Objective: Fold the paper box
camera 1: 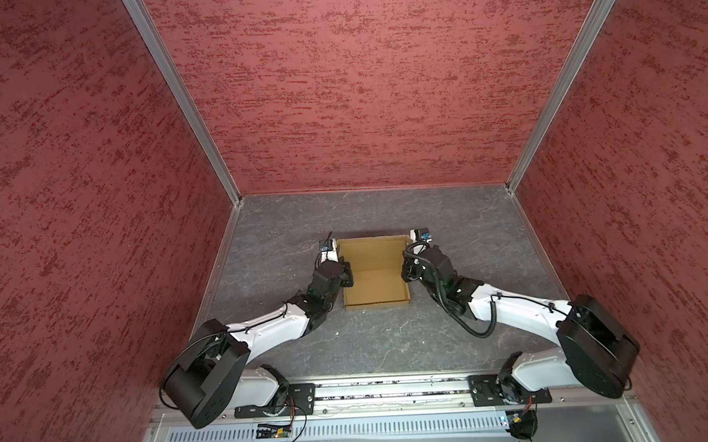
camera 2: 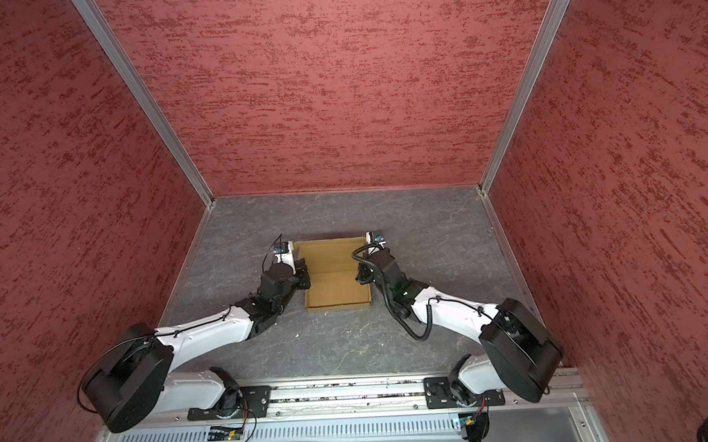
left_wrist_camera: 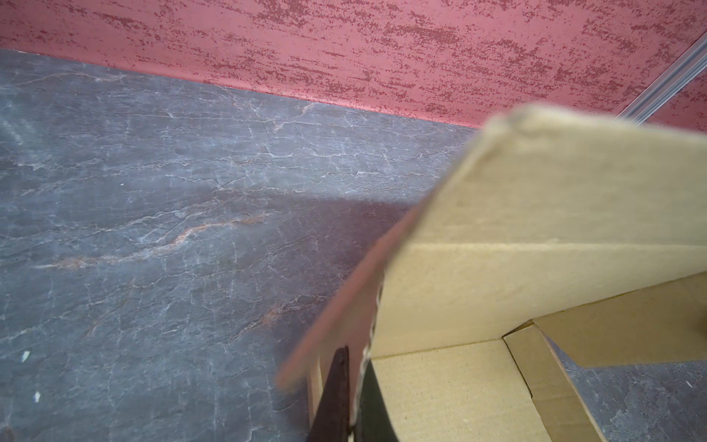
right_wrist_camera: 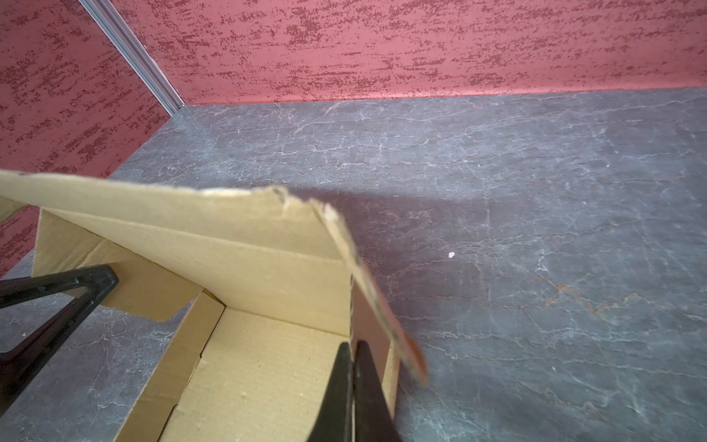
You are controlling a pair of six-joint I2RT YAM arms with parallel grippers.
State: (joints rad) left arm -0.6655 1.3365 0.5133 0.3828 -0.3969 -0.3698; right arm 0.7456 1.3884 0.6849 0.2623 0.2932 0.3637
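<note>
One tan-brown corrugated-cardboard paper box, part-folded on grey stone-patterned desk, likely light, stiff, crease-prone; left end effector and right end effector each clamped on an opposite side wall, sound holds.

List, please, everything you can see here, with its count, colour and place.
paper box: one, tan-brown, mid-table, open, far flap raised
table: one, grey marbled, under everything
walls: three, red textured, left, back, right
rail: one, silver, along the near edge, carrying both arm bases
specks: several, white, on the table
left arm: one, white and black, left of the box
right arm: one, white and black, right of the box
left gripper: one, black, jaws shut on the box's left wall
right gripper: one, black, jaws shut on the box's right wall
</note>
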